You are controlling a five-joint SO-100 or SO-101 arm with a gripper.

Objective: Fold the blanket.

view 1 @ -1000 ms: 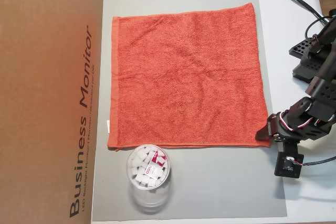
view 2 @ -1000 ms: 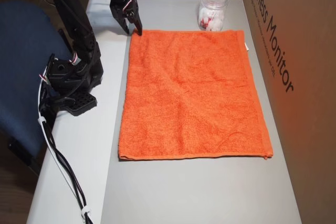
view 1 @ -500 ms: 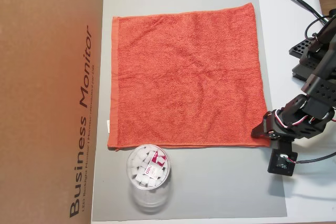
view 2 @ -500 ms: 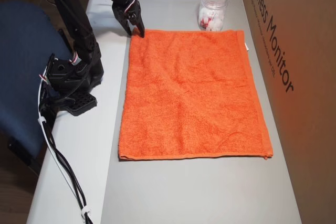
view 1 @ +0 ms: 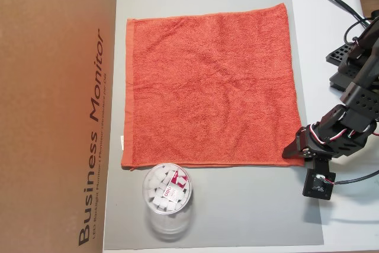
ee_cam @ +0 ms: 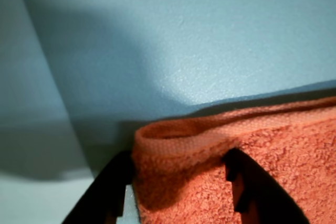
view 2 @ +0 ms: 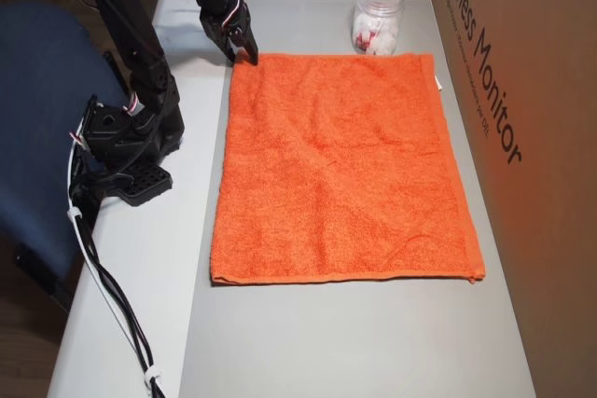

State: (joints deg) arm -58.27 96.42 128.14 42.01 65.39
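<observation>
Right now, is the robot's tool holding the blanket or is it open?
Tool: its two fingers sit on either side of the blanket corner, one finger left, one right. They have not pinched it shut.

Wrist view: blanket (ee_cam: pixel 231 177) cut off by the right and bottom edges; both fingers (ee_cam: pixel 107 190) run off the bottom, tips in view at its raised corner. Overhead: tub (view 1: pixel 167 197) contents too small to identify, its lower part blurred.
</observation>
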